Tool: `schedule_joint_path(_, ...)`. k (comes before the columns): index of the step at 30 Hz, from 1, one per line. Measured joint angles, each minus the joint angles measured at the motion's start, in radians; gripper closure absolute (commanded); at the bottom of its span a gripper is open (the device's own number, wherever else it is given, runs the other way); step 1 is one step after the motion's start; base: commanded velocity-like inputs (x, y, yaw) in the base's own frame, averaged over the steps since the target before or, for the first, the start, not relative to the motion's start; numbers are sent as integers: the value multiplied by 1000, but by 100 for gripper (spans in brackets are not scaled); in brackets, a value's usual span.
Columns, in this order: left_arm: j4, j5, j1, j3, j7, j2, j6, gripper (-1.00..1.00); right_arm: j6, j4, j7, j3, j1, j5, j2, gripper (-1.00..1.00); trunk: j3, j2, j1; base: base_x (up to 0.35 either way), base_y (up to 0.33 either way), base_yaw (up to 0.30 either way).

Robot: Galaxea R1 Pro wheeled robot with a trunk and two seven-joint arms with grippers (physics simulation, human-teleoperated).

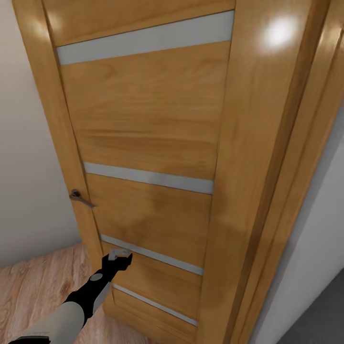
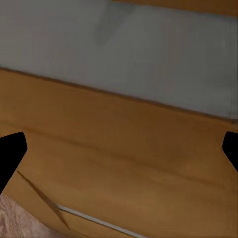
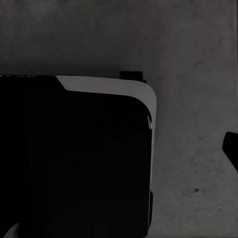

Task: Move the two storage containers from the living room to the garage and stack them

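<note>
The two storage containers are out of view. My left gripper (image 1: 119, 255) is stretched out to a wooden door (image 1: 153, 124) and sits close to its lower frosted strip (image 1: 157, 255). In the left wrist view the left gripper (image 2: 119, 153) is open, its dark fingertips (image 2: 11, 153) far apart at the picture's edges, with only door panel and a grey strip (image 2: 129, 54) between them. The right wrist view looks down on dark concrete floor (image 3: 193, 44) and my black base (image 3: 74, 158). One right fingertip (image 3: 230, 148) shows at the far edge, spread wide.
The door has a metal lever handle (image 1: 80, 198) at its left edge and a thick wooden frame (image 1: 286, 167) on the right. Light wood-plank floor (image 1: 38, 286) lies at the lower left by a pale wall (image 1: 24, 167). Grey floor (image 1: 320, 315) shows past the frame.
</note>
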Motion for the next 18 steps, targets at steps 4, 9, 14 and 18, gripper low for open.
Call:
schedule_joint_path(4, 0, 0, 0, 0, 0, 0, 0, -100, -1, 0, 0, 0, 0, 0, 0, -100, 2, 0, 0, 0, 0, -194)
schedule_joint_path(9, -1, 0, 0, -2, -1, 0, 0, -100, -1, 0, -1, 0, 0, 0, 0, -100, 3, 0, 0, 0, 0, -70)
schedule_joint_path(14, -1, 0, 0, -3, -2, 0, 0, -100, -1, 0, -1, 0, 0, 0, 0, -100, 4, 0, 0, 16, 0, -20)
schedule_joint_path(18, -1, 1, 0, -8, -5, -1, 0, -100, -1, 0, -1, 0, 0, 0, 0, -100, 4, 0, 0, 146, 0, -7)
